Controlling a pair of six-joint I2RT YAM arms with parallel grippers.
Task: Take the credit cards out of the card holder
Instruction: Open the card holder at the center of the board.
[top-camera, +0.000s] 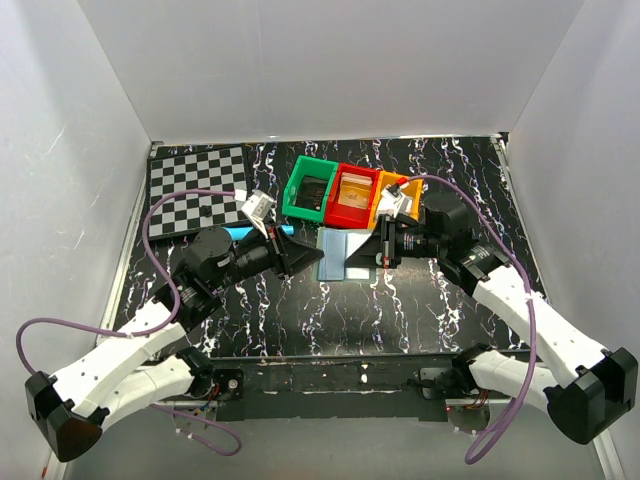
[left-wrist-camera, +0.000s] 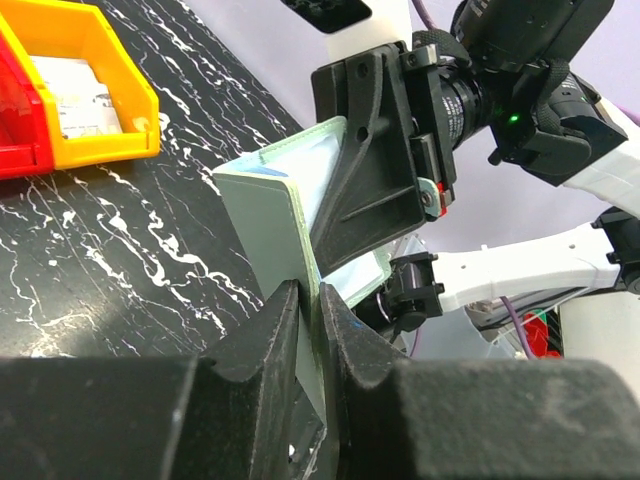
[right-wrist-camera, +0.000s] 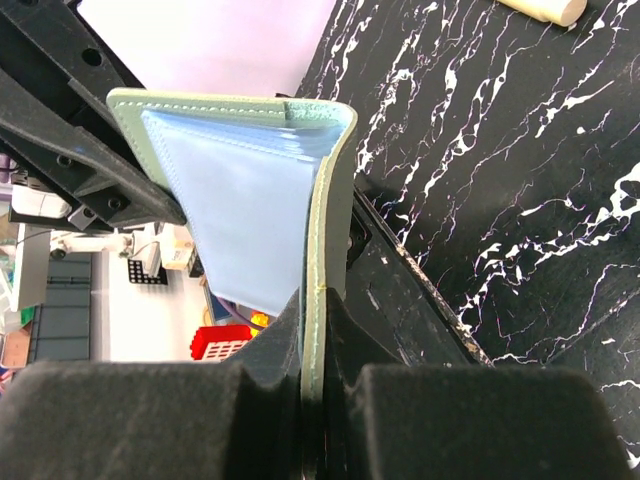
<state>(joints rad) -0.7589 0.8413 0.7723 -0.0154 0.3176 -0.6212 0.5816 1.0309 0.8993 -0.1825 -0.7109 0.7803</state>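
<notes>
Top external view: the two arms cover only part of the card holder (top-camera: 338, 248). Most of it shows, blue and white, at 6 o'clock from the red bin (top-camera: 356, 170). The left gripper (top-camera: 315, 258) is at its 9 o'clock and the right gripper (top-camera: 357, 258) at its 3 o'clock. In the wrist views each gripper pinches tight on one flap, and the holder is open like a book. The pockets are hard to see into, so I cannot tell about the credit cards.
</notes>
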